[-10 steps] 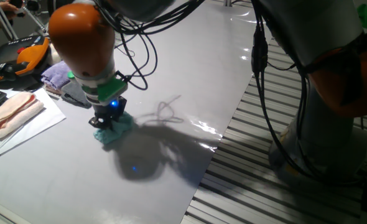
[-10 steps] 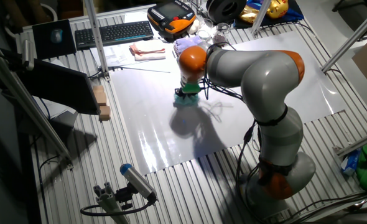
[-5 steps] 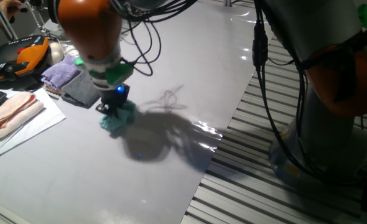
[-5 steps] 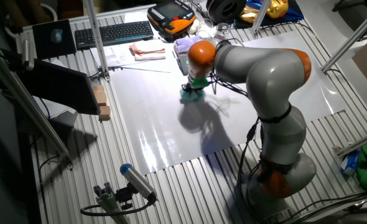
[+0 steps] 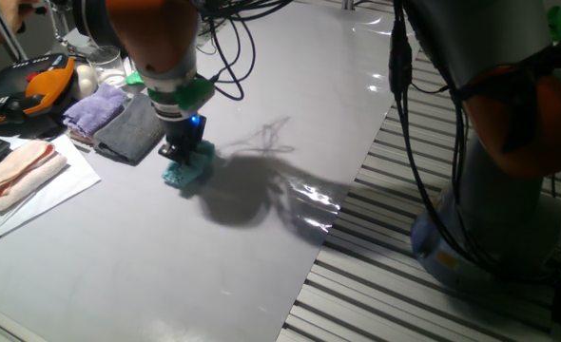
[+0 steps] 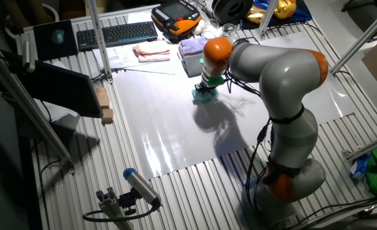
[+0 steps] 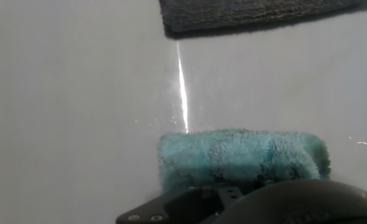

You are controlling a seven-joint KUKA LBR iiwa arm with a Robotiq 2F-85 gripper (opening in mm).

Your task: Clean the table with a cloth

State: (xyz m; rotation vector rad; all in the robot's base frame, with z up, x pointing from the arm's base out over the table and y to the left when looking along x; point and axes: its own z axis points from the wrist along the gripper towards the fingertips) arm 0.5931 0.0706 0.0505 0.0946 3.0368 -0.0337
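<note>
Jaws of gripper clenched on teal cloth, pressed to table. Risk: wiping toward the far-left edge snags dark grey cloth just beside.

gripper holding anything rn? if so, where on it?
The gripper is pressing the teal cloth onto the table, gripping its bunched top; the exact hold is hidden.
</note>
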